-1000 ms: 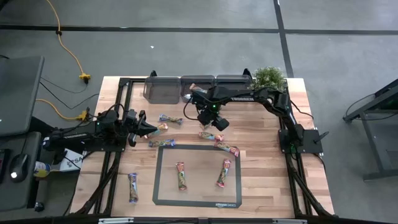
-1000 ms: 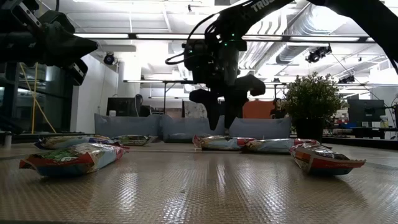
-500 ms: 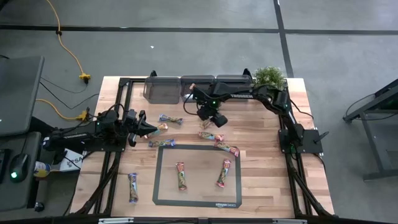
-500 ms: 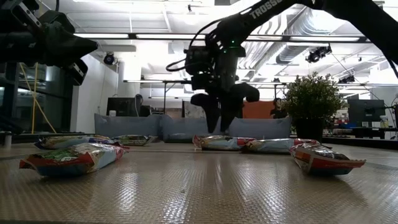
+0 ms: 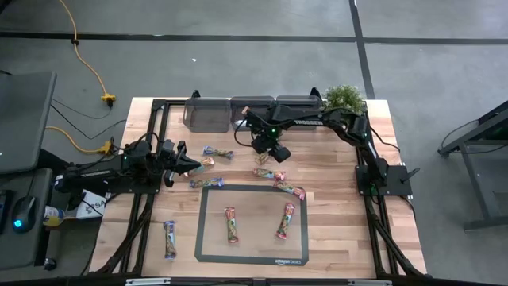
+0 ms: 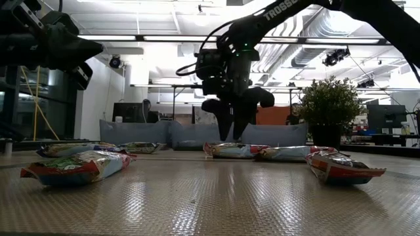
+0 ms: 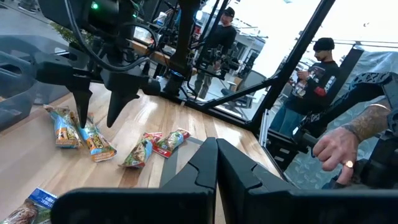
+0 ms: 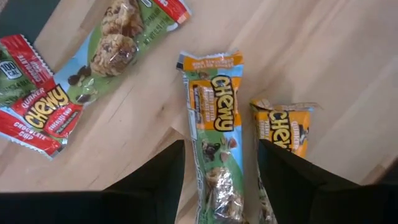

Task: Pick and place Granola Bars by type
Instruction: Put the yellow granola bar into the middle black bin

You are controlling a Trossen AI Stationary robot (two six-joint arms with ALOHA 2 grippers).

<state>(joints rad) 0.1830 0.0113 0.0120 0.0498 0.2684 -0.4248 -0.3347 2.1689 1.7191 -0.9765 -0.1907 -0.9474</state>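
Note:
Several granola bars lie flat on the wooden table (image 5: 333, 230). My right gripper (image 5: 274, 152) (image 6: 231, 131) hangs open above two orange-green bars (image 5: 264, 172). In the right wrist view its fingers stand on either side of one orange-green bar (image 8: 214, 124) without touching it, and the second one (image 8: 283, 130) lies beside it. Red-green bars (image 8: 37, 106) (image 5: 290, 189) lie close by. Blue bars (image 5: 217, 152) (image 5: 206, 183) lie near my left gripper (image 5: 193, 164) (image 7: 216, 165), which is shut and raised over the table's left part. Two bars (image 5: 230, 224) (image 5: 286, 221) lie on the dark-bordered mat.
Three dark bins (image 5: 208, 114) (image 5: 252, 107) (image 5: 298, 103) stand along the far edge, and a potted plant (image 5: 344, 97) stands at the far right corner. A mat with a dark border lies in the near middle. One bar (image 5: 169, 238) lies near left. People (image 7: 314, 74) stand beyond the table.
My right gripper has shifted a little toward the far edge and turned slightly above the orange-green bars, staying open; it is still moving slowly. No bar has moved.

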